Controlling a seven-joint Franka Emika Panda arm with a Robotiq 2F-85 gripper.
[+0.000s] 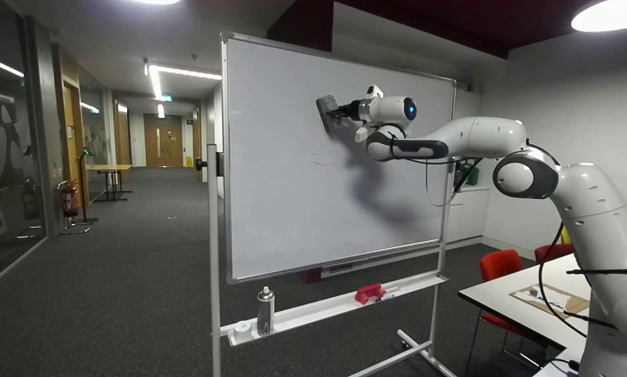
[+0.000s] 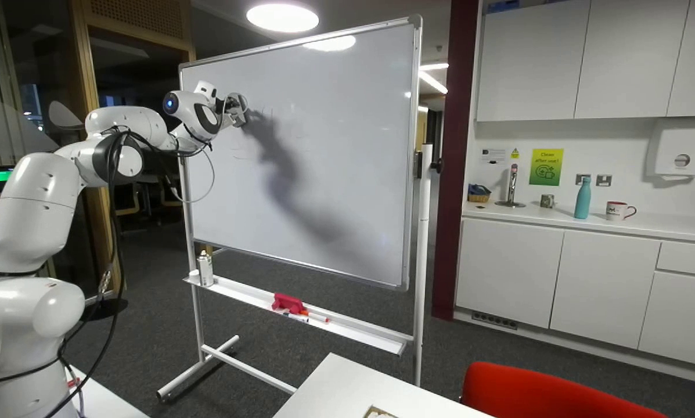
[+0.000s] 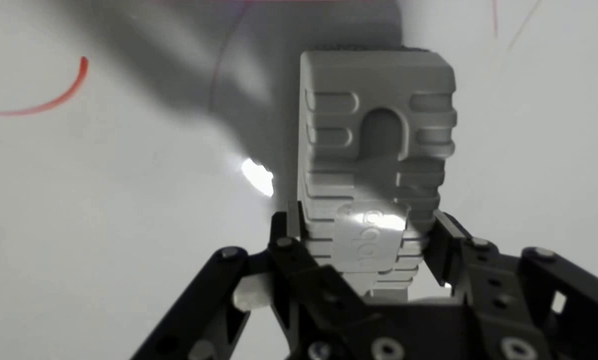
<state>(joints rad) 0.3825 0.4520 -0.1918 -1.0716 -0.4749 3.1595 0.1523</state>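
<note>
Gripper [image 3: 367,225] pinching grey eraser [image 3: 373,170] between its jaws; eraser just in front of whiteboard [image 1: 292,209], contact unclear. Tray [image 1: 318,312] below: spray can [image 1: 265,314] at left, red object [image 1: 366,295] farther right.

Grey oblong plastic eraser [image 3: 378,175]: I see matt ribs
White rectangular board [image 1: 303,188]: glossy
Silver cylindrical metal can [image 1: 265,313]: shiny

Eraser [image 1: 323,110] in end effector [image 1: 334,113], whiteboard [image 1: 303,193] behind — can [image 1: 265,314] below
</note>
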